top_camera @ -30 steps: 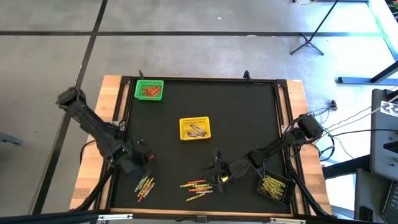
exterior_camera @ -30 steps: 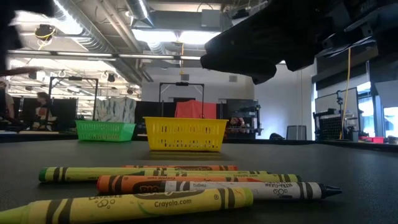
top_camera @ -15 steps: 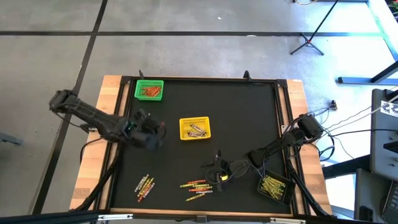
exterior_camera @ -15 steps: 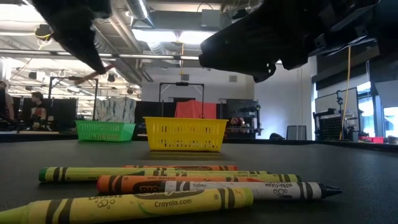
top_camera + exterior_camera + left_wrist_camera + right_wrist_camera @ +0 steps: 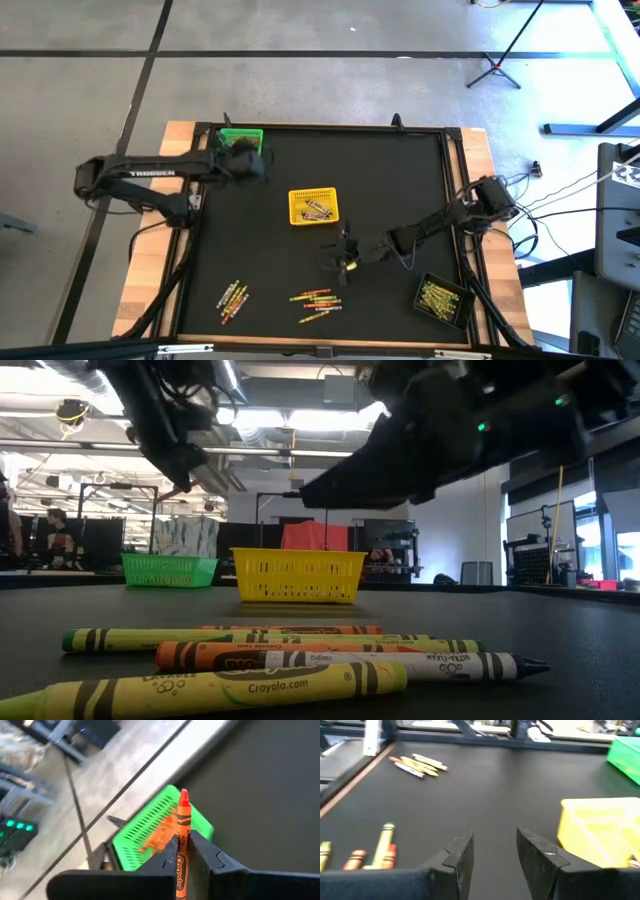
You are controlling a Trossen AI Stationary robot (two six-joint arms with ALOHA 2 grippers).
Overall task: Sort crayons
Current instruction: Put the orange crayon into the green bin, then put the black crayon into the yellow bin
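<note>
Your left gripper (image 5: 182, 851) is clamped on a single orange crayon (image 5: 182, 832), which stands up between the fingers with its tip pointing past them. In the overhead view this gripper (image 5: 243, 160) sits at the green basket (image 5: 232, 137) in the table's far left corner. The wrist view shows that basket (image 5: 150, 827) just beyond the crayon tip, with orange crayons lying inside it.

Your right gripper (image 5: 494, 851) is held with its fingers apart and nothing between them. In the overhead view it (image 5: 340, 258) is over the black mat (image 5: 400, 190), just on the near side of the yellow basket (image 5: 313, 205) and on the far side of the loose crayons.

Remaining crayons lie in two groups on the mat near the front edge: a small cluster (image 5: 232, 298) toward the left and a larger mixed cluster (image 5: 317, 301) near the middle. The low view shows yellow, orange and green crayons (image 5: 290, 660) lying flat side by side close to the lens. A dark basket (image 5: 440, 300) at the front right corner holds yellowish crayons. The yellow basket holds a few pale items I cannot identify.
</note>
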